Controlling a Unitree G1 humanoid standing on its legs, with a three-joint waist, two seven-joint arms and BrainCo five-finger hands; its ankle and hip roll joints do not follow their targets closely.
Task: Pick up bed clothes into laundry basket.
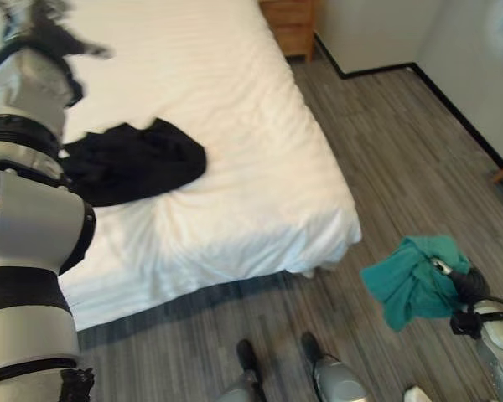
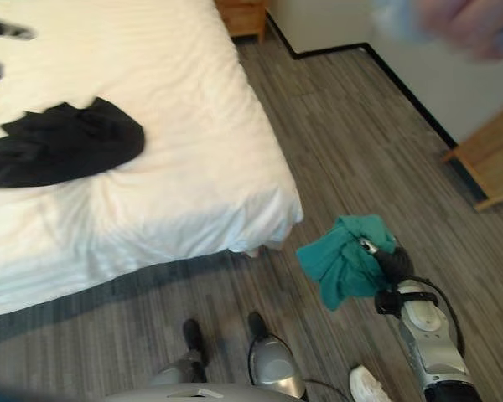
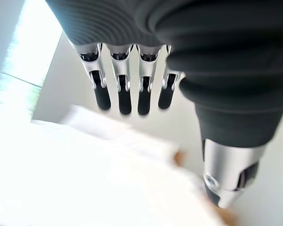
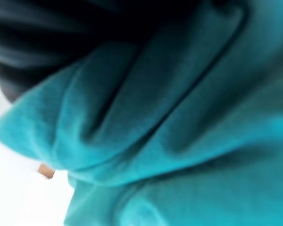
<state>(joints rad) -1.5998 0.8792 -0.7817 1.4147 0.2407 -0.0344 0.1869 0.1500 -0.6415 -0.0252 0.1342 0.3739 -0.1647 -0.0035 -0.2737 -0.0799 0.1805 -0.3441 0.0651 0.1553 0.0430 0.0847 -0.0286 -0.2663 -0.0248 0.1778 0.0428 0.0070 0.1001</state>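
Observation:
A black garment (image 1: 130, 163) lies crumpled on the white bed (image 1: 235, 142), towards its near left part. A teal garment (image 1: 411, 280) hangs bunched over the floor to the right of the bed, with my right hand (image 1: 465, 285) shut on it. In the right wrist view the teal cloth (image 4: 179, 132) sits right against the camera. My left hand (image 1: 46, 33) is raised over the far left of the bed. Its fingers (image 3: 125, 92) hang straight and hold nothing.
A wooden nightstand (image 1: 289, 25) stands at the bed's far right corner. Another wooden piece (image 2: 490, 159) sits by the right wall. Grey plank floor (image 1: 402, 142) runs along the bed's right side. A person's blurred hand (image 2: 461, 21) shows at the top right.

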